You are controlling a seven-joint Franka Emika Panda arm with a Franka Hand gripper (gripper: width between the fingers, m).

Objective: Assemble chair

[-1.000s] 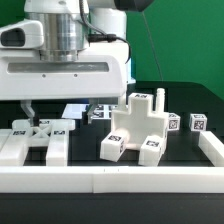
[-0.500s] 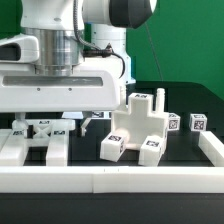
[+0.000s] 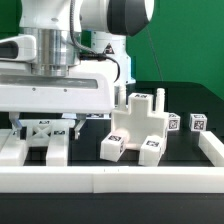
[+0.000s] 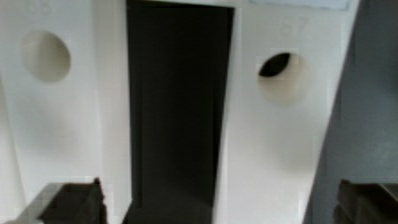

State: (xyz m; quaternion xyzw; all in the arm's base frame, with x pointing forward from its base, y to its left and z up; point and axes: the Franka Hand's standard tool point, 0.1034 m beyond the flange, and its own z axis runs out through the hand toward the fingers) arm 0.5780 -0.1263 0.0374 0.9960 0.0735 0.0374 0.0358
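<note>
Franka arm at work on the chair: in the exterior view the gripper [image 3: 52,126] hangs low at that view's left, just above the black table [image 3: 185,150]. Its jaws are spread wide and nothing is pinched between them. Both fingers point down near two loose white chair parts, a long leg piece [image 3: 57,149] and a second slab [image 3: 12,150], which lie side by side close behind the white border wall [image 3: 110,180]. The joined chair block [image 3: 135,124], a chunky cross-shaped piece with black-and-white tags on its faces, stands upright near the middle of the table, apart from the gripper. Two small tagged pieces [image 3: 172,122] [image 3: 198,124] sit further toward the exterior view's right. A green backdrop [image 3: 185,45] closes the scene. From the wrist view we look straight down on two white bars [image 4: 63,120] [image 4: 285,130], each with one round hole, with a dark gap between them. We cannot tell whether they are one part or two. The dark fingertips [image 4: 71,200] show at the frame's edge, and we cannot tell whether they touch the bars.
</note>
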